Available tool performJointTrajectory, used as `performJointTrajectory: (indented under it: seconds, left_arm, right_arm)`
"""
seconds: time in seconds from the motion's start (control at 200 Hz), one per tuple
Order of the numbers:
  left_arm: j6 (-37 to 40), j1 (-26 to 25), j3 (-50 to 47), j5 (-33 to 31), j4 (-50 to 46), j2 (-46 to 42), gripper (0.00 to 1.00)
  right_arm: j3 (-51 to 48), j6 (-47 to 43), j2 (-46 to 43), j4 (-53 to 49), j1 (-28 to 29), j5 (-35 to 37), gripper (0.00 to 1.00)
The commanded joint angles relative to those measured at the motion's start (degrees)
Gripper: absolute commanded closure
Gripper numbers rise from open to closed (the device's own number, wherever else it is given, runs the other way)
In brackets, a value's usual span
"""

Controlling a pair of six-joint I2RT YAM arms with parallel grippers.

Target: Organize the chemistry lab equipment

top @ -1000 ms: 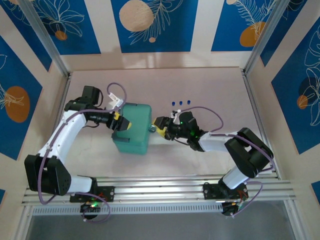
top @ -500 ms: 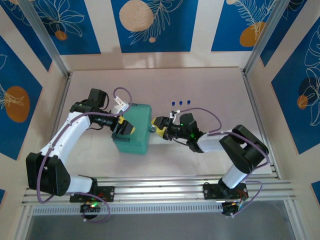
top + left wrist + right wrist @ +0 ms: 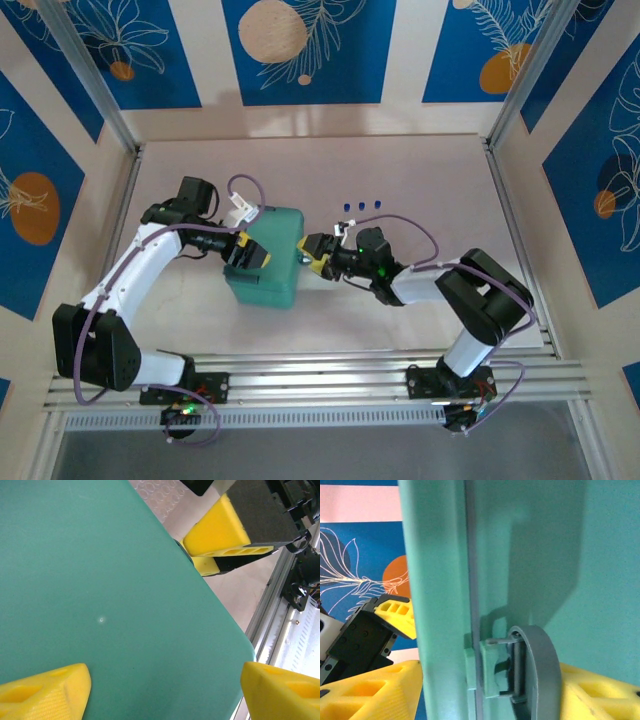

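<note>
The teal hinged case (image 3: pixel 268 268) lies closed left of the table's middle. My left gripper (image 3: pixel 245 250) is over its lid (image 3: pixel 100 570), jaws wide open, one yellow finger (image 3: pixel 47 690) above the lid and the other (image 3: pixel 282 692) past its corner. My right gripper (image 3: pixel 313 252) is at the case's right side. In the right wrist view the case's seam (image 3: pixel 472 580) and grey latch (image 3: pixel 537 665) sit between the open jaws of that gripper (image 3: pixel 492 680). Three blue-capped tubes (image 3: pixel 361 204) stand in a row behind the right gripper.
An aluminium rail (image 3: pixel 320 378) runs along the table's near edge, close to the case's corner (image 3: pixel 272 605). Metal frame posts (image 3: pixel 510 230) bound both sides. Bare tabletop (image 3: pixel 440 180) extends to the back and right.
My right gripper has stayed at the case's latch side. My left arm shifted slightly, its gripper staying over the lid. The case has not moved.
</note>
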Motion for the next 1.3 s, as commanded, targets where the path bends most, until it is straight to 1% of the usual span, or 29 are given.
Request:
performJointTrajectory:
  seconds: [0.0,0.28,0.535,0.86,1.296]
  left_arm:
    - [0.29,-0.9,-1.4,-4.03,-1.02,3.15,0.19]
    - [0.32,-1.11,-1.38,-4.2,-1.09,3.32,0.19]
    - [0.41,-1.51,-1.38,-4.44,-1.27,3.14,0.19]
    - [0.42,-1.83,-1.38,-4.47,-1.28,3.23,0.19]
    - [0.74,-2.21,-1.4,-4.63,-1.44,2.98,0.19]
  right_arm:
    - [1.35,-2.29,-2.92,-1.23,0.53,-0.09,0.36]
    - [2.0,-4.22,-5.56,-5.09,1.1,0.63,0.36]
    - [2.23,-4.13,-6.02,-4.51,1.19,0.53,0.36]
    - [2.71,-5.62,-8.65,-7.03,1.62,0.72,0.35]
    - [4.49,-5.81,-8.5,-7.9,1.85,0.45,0.35]
